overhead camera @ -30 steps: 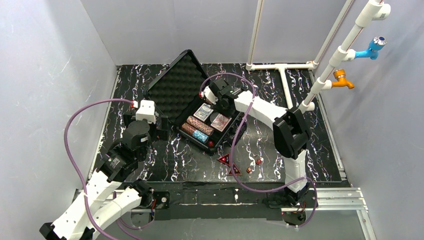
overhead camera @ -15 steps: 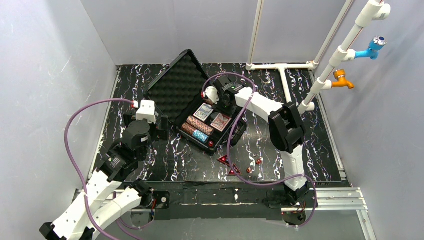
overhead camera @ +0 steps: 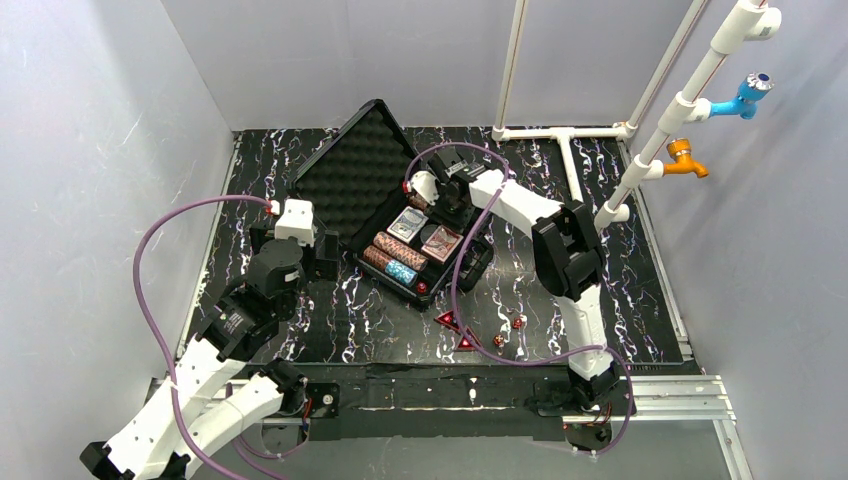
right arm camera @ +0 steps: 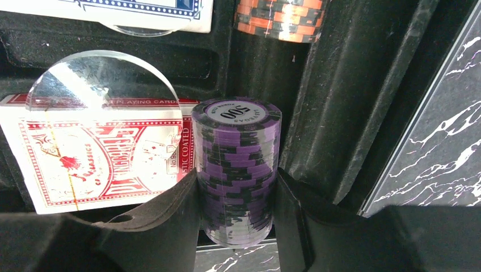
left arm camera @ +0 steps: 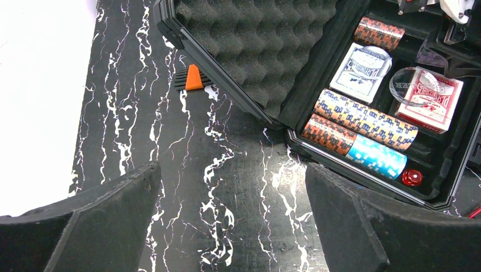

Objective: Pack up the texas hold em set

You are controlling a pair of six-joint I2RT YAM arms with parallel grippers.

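The black case (overhead camera: pixel 350 172) lies open, foam lid to the upper left. Its tray holds a blue card deck (left arm camera: pixel 361 71), a red card deck (right arm camera: pixel 96 153), brown chip rolls (left arm camera: pixel 366 120), a blue roll (left arm camera: pixel 377 157) and a red die (left arm camera: pixel 412 177). My right gripper (right arm camera: pixel 237 181) is shut on a roll of purple chips (right arm camera: pixel 237 153), held over the tray's far end (overhead camera: pixel 440 195). My left gripper (left arm camera: pixel 232 175) hangs open over the mat left of the case (overhead camera: pixel 318 255). Two red triangular markers (overhead camera: pixel 448 319) and two red dice (overhead camera: pixel 517 322) lie on the mat.
A clear disc (right arm camera: pixel 105 113) rests on the red deck. An orange-tipped clip (left arm camera: pixel 194 78) lies beside the lid. White pipework (overhead camera: pixel 560 135) with a blue tap (overhead camera: pixel 745 95) and an orange tap (overhead camera: pixel 685 158) stands at the back right. Grey walls enclose the mat.
The right arm's elbow has swung left and its gripper has edged over the tray's far end with the purple roll. The left arm has not moved.
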